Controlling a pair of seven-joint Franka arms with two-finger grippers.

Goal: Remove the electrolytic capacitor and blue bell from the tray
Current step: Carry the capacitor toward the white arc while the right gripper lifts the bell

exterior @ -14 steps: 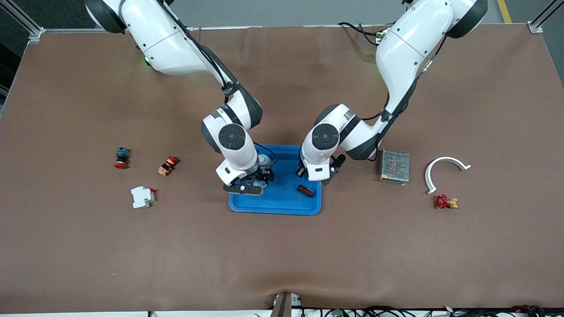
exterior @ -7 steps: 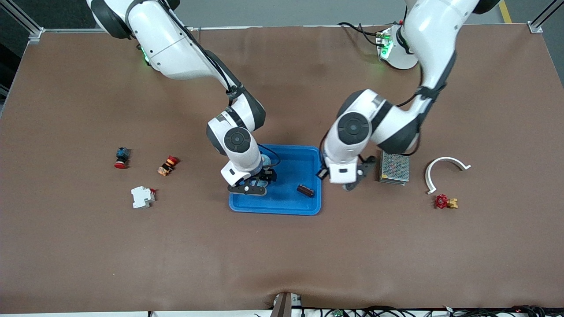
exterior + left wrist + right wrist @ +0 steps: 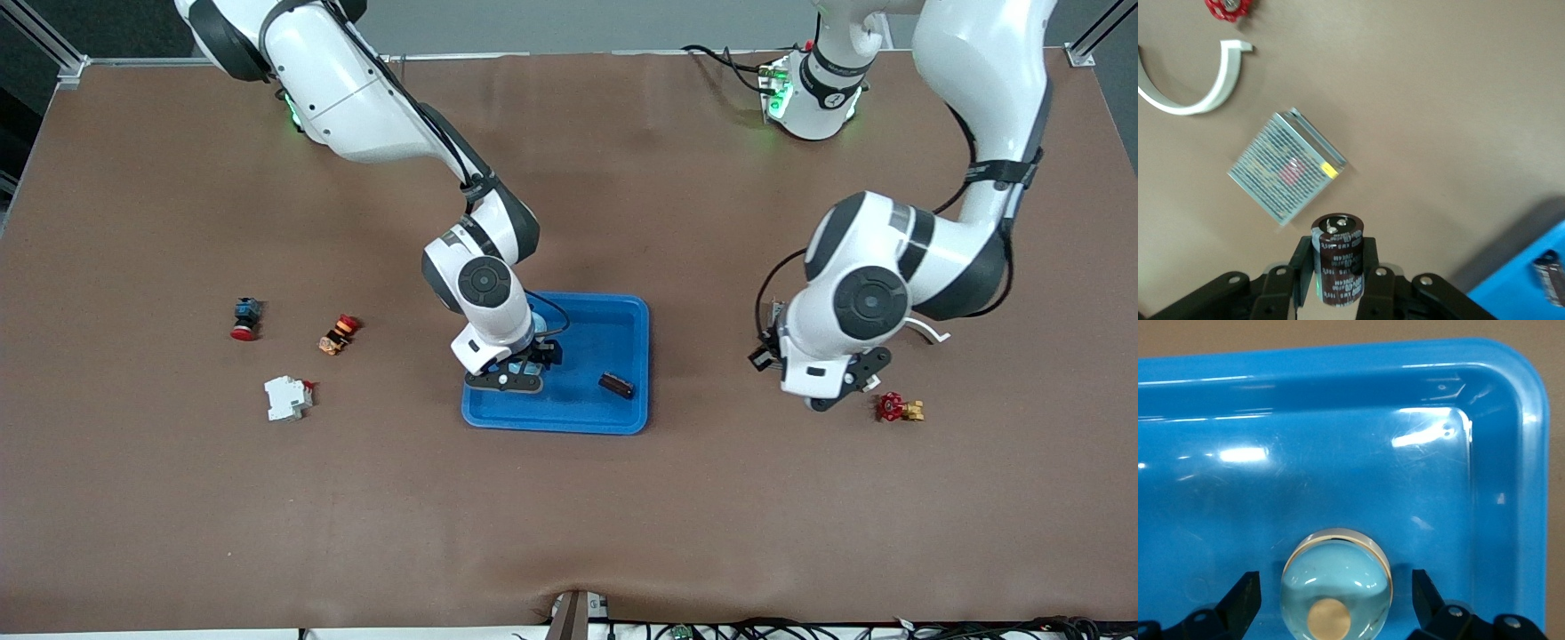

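Capacitor [image 3: 1338, 259] gripped in left hand [image 3: 1338, 280]; bell [image 3: 1336, 581] between wide right hand [image 3: 1336, 590] fingers.

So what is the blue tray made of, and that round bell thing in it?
The blue tray looks like glossy plastic: bright glare streaks and fine scratches show on it. The bell looks like metal with a glossy light blue dome and a beige button; that is a guess from its shine.

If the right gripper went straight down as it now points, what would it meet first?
Most likely the bell, sitting between the open fingers of the right gripper on the floor of the blue tray; how much height remains is unclear.
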